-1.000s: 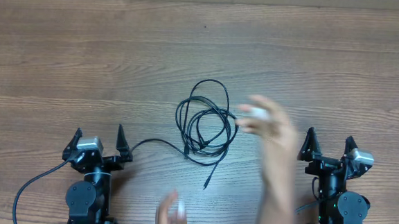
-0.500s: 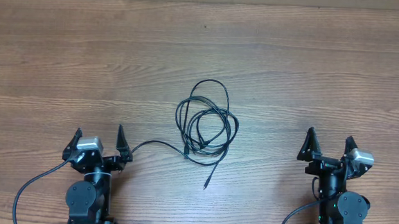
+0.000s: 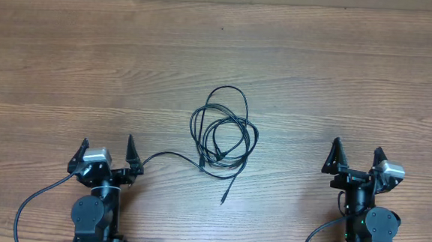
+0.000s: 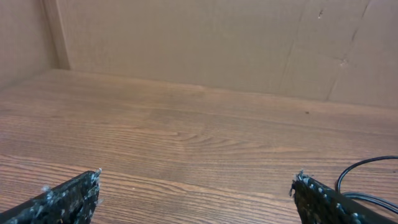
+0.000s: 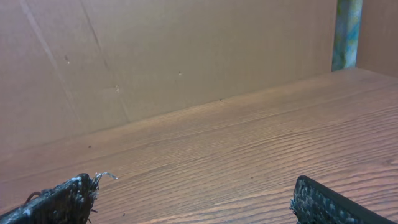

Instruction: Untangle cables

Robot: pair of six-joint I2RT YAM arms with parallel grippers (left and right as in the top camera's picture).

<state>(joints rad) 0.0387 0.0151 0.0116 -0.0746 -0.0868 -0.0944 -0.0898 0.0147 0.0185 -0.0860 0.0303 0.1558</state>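
The desk [image 3: 70, 52] is spreading across the whole scene, a flat wood-grain top with fine streaks running side to side. A plain brown cardboard wall [image 5: 155, 56] is closing off its far edge.

At the near edge the two arms are sitting well apart. The left end effector [image 3: 108, 141] is standing with its jaws spread as wide as they go and is holding nothing. The right end effector [image 3: 358, 147] is doing the same. Their inner faces are looking dark and rough.

Between them, a little further out on the desk, the cables [image 3: 221, 160] are lying in one loose knot of overlapping round loops. They are thin, black and smooth-skinned. One strand is trailing out of the knot towards the left end effector and is ending just beside it. A short tail is pointing back at the near edge and finishing in a small plug end [image 3: 223, 202].

The cords are probably going to behave as light, limp and a little springy, sliding easily on the smooth top rather than resisting. A pull on one loop is likely to drag the whole bundle. The free strand and the plug tail are looking like the best places to pinch, while the other arm is pinning the knot.
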